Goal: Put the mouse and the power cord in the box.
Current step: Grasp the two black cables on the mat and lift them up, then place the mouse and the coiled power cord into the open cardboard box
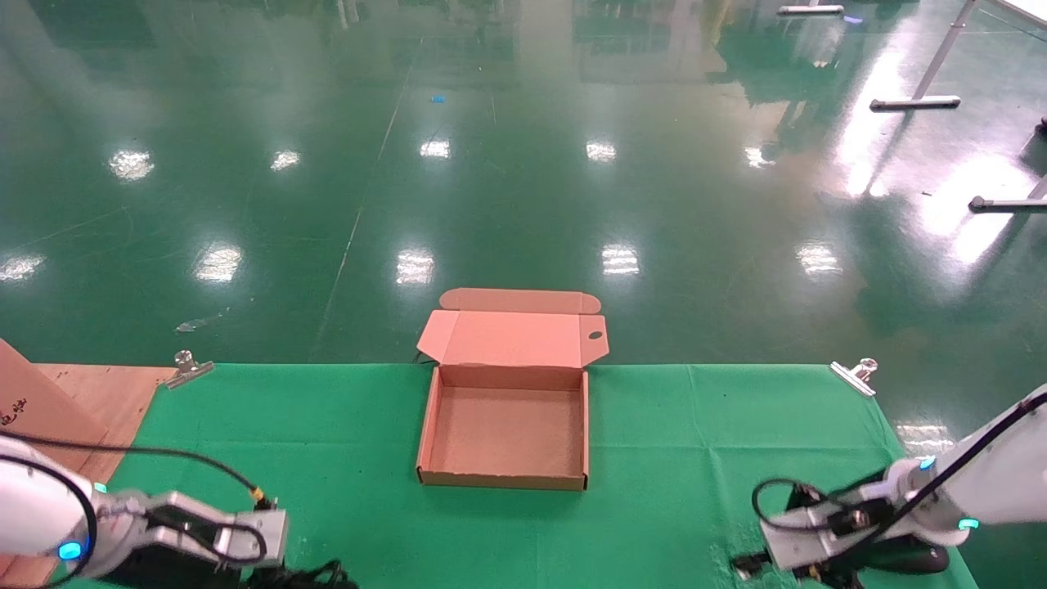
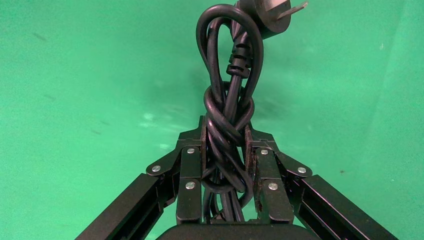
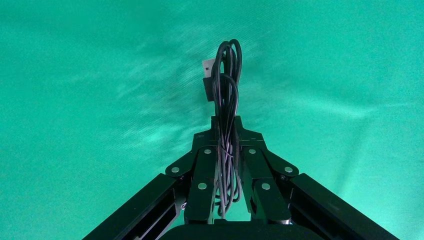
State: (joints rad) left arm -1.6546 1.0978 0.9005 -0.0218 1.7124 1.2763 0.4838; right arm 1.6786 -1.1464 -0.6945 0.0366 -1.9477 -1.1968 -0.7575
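Note:
The box (image 1: 425,425) lies open in the middle of the green cloth, its lid (image 1: 511,335) folded back, and nothing shows inside it. My left gripper (image 2: 225,132) is shut on the power cord (image 2: 227,75), a knotted black bundle with a plug at its far end. In the head view this gripper (image 1: 274,544) is at the near left edge, with the power cord (image 1: 315,575) by it. My right gripper (image 3: 226,125) is shut on the mouse's thin coiled cable (image 3: 226,80). At the near right, the mouse (image 1: 908,559) shows under that arm, behind the right gripper (image 1: 748,564).
The green cloth (image 1: 695,458) covers the table and is held by metal clips at the far left (image 1: 190,366) and far right (image 1: 855,375). A brown board and cardboard (image 1: 57,409) lie at the left edge. Beyond the table's far edge is green floor.

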